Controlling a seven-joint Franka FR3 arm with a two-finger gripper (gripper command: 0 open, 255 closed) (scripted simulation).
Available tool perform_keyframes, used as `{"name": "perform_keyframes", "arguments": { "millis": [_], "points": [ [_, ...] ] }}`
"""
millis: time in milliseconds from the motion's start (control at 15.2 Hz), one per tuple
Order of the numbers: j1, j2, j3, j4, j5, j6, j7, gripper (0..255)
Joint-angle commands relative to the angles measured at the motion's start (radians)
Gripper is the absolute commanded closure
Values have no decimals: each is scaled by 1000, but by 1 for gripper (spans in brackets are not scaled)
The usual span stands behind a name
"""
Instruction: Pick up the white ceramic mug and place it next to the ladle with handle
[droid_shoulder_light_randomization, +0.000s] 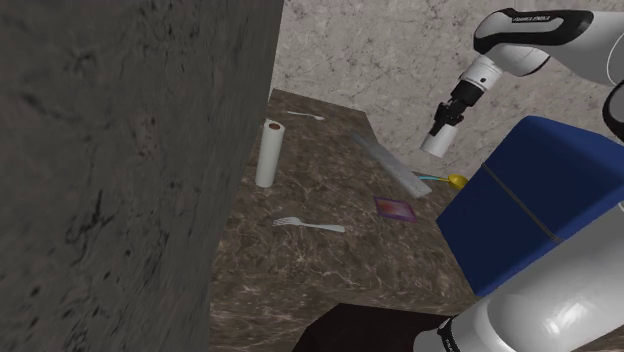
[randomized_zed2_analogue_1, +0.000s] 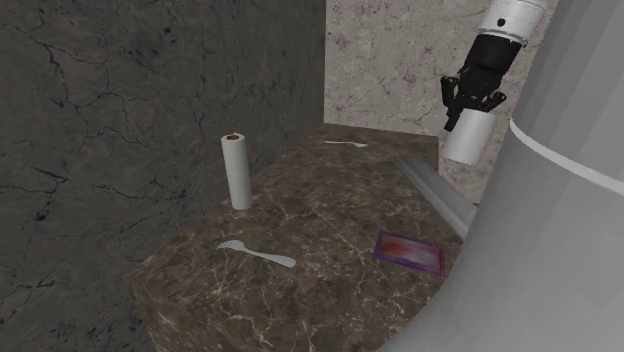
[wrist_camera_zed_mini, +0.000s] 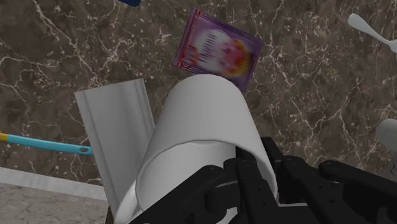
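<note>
Shoulder view: gripper (droid_shoulder_light_randomization: 444, 124) clasps mug (droid_shoulder_light_randomization: 436, 144) above counter (droid_shoulder_light_randomization: 330, 270) edge.

mug (droid_shoulder_light_randomization: 437, 143): 1, white
ladle (droid_shoulder_light_randomization: 447, 180): 1, blue handle, yellow bowl, at countertop (droid_shoulder_light_randomization: 330, 270) edge
white utensils: 2 total, i.e. fork (droid_shoulder_light_randomization: 308, 225) + far utensil (droid_shoulder_light_randomization: 305, 116) by far edge
paper roll (droid_shoulder_light_randomization: 266, 153): 1, upright
purple packet (droid_shoulder_light_randomization: 394, 208): 1
grey strip (droid_shoulder_light_randomization: 390, 163): 1
</note>
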Motion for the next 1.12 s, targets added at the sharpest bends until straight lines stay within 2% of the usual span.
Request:
{"name": "perform_keyframes", "arguments": {
  "millis": [0,330,594,1056],
  "points": [
    [-28,30,-28,34,6,-21,-56,255],
    [-108,127,-90,141,36,-79,-192,255],
    [-190,228,-128,254,77,-136,-300,255],
    [-180,223,-124,155,75,-42,-315,255]
  ]
}}
